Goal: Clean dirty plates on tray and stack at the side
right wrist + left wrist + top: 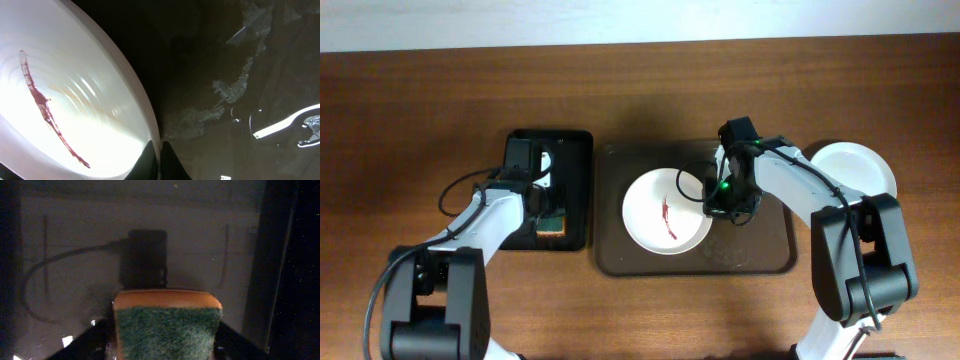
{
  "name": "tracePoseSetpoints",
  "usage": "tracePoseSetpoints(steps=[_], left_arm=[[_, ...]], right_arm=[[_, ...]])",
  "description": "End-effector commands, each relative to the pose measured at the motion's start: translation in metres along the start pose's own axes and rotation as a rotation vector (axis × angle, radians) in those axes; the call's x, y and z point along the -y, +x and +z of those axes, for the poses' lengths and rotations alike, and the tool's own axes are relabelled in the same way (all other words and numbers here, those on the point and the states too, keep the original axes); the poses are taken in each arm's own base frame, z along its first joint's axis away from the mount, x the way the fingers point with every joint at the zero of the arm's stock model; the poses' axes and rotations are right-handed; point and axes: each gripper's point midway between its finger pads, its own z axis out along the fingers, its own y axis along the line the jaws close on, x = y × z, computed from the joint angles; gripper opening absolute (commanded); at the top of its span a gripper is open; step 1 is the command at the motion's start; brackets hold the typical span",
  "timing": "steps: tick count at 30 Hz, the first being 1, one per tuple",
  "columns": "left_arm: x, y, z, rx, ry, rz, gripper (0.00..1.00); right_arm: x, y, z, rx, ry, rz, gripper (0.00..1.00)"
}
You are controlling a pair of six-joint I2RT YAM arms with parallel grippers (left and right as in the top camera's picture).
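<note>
One white plate with a red smear lies in the left part of the brown tray. My right gripper is shut on its right rim. In the right wrist view the two fingertips pinch the plate's edge, with the gripper over the dark tray floor. A second, plain white plate sits on the table to the right of the tray, partly behind my right arm. My left gripper is down in the black tray, its fingers closing on both sides of a green-topped orange sponge.
The narrow black tray stands left of the brown tray, almost touching it. Something white shows in its far part beside my left wrist. The tray floor near my right gripper carries wet patches. Bare wooden table surrounds both trays.
</note>
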Motion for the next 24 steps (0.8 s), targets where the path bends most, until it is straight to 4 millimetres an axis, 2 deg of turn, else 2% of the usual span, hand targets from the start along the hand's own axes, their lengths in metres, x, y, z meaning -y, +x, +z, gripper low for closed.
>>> tracePoseSetpoints(steps=[1, 2, 3, 9, 10, 11, 12, 13, 14, 19, 24], left_arm=[[0.006, 0.004, 0.006, -0.011, 0.029, 0.007, 0.25], [0.006, 0.003, 0.006, -0.005, 0.031, 0.007, 0.05], [0.006, 0.001, 0.006, 0.001, 0.032, 0.008, 0.00], [0.004, -0.020, -0.001, 0.056, 0.022, 0.003, 0.00], [0.005, -0.023, -0.003, 0.062, 0.023, 0.002, 0.07], [0.005, -0.025, -0.003, 0.062, 0.023, 0.003, 0.32], [0.005, -0.023, -0.003, 0.053, 0.022, 0.002, 0.51], [0.004, -0.018, -0.003, 0.033, 0.019, 0.001, 0.60], [0.003, -0.013, -0.003, 0.016, 0.016, 0.000, 0.63], [-0.002, 0.019, -0.004, -0.116, -0.005, -0.009, 0.62], [-0.001, 0.014, -0.004, -0.092, -0.001, -0.007, 0.61]], right_arm=[[-0.002, -0.001, -0.008, 0.026, 0.001, -0.018, 0.04], [-0.002, -0.001, -0.008, 0.026, 0.001, -0.018, 0.04], [-0.002, -0.001, -0.008, 0.026, 0.001, -0.018, 0.04], [-0.001, 0.000, -0.008, 0.022, 0.002, -0.017, 0.04], [-0.001, 0.000, -0.008, 0.022, 0.003, -0.017, 0.04], [-0.001, 0.000, -0.008, 0.022, 0.003, -0.017, 0.04], [-0.001, 0.000, -0.008, 0.022, 0.002, -0.017, 0.04], [-0.001, 0.000, -0.008, 0.022, 0.003, -0.017, 0.04], [-0.001, 0.001, -0.008, 0.021, 0.003, -0.017, 0.04], [-0.001, 0.001, -0.008, 0.021, 0.003, -0.017, 0.04], [-0.001, 0.001, -0.008, 0.020, 0.003, -0.016, 0.04]])
